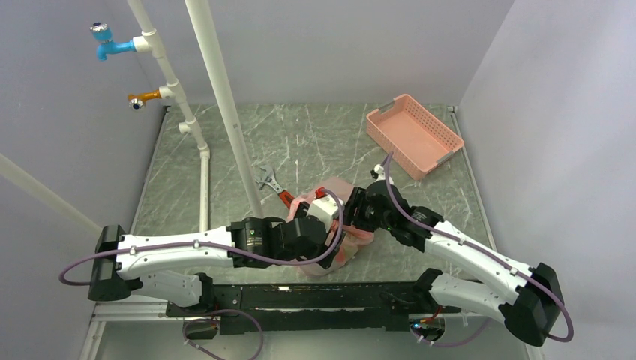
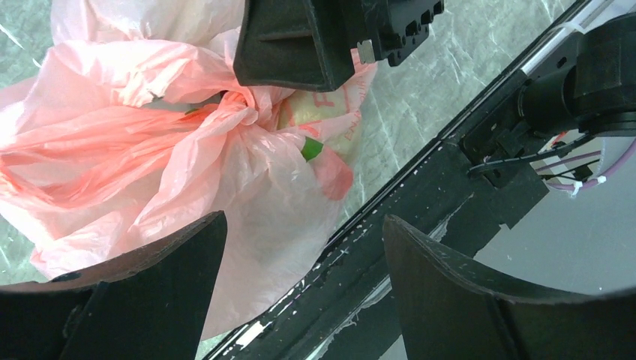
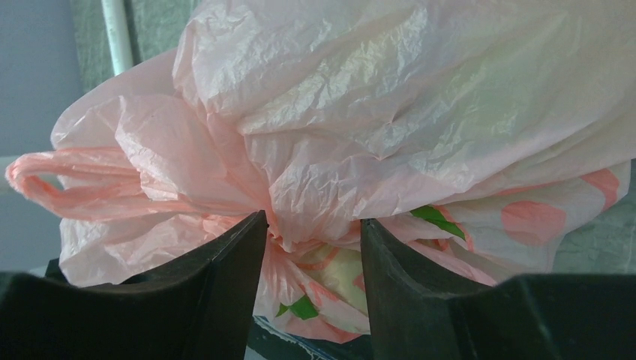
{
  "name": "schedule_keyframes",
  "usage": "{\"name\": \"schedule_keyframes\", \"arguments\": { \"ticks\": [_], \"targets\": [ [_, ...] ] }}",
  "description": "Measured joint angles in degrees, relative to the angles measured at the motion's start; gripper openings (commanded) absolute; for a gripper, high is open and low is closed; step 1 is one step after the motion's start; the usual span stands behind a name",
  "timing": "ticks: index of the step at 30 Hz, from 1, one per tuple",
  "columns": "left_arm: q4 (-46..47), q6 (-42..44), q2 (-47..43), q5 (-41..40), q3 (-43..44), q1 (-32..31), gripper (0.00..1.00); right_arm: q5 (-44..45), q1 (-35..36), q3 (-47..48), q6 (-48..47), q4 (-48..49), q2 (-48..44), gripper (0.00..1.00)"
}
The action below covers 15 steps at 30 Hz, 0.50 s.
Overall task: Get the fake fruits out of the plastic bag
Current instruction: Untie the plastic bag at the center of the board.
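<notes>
- A grey-green marbled table (image 1: 315, 142) sits inside pale walls (image 1: 337, 45). White pipes (image 1: 217, 82) rise at its left and carry a blue tap (image 1: 112, 46) and an orange tap (image 1: 144, 97).
- A pink slotted basket (image 1: 412, 135) lies at the far right corner. A red-handled wrench (image 1: 276, 187) lies mid-table.
- The plastic bag (image 1: 328, 187) sits near the front edge, between the two arm tips, which hide most of it from above.
- Only the right wrist view shows the bag's gathered neck up close: the right gripper is part open over it, not pinching it.
- The left wrist view shows the left gripper (image 2: 304, 225) spread wide and holding nothing. The bag lies below the fingers, clear of them, above the black rail (image 2: 420, 202).
- The wrist views show a pale yellowish patch (image 3: 337, 274) through the film. I cannot tell whether it is fruit or print.
</notes>
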Motion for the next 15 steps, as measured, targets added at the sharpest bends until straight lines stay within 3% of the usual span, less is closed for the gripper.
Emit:
{"name": "schedule_keyframes", "arguments": {
  "ticks": [5, 12, 15],
  "targets": [
    [-0.2, -0.3, -0.3, 0.0, -0.7, 0.8, 0.84, 3.5, 1.4, 0.5, 1.3, -0.9, 2.1, 0.49],
    [-0.7, -1.0, -0.1, 0.0, -0.7, 1.0, 0.86, 7.8, 4.2, 2.6, 0.7, -2.6, 5.2, 0.55],
    [-0.7, -1.0, 0.0, 0.1, -0.7, 1.0, 0.86, 8.9, 5.4, 3.8, 0.3, -2.7, 6.7, 0.45]
  ]
}}
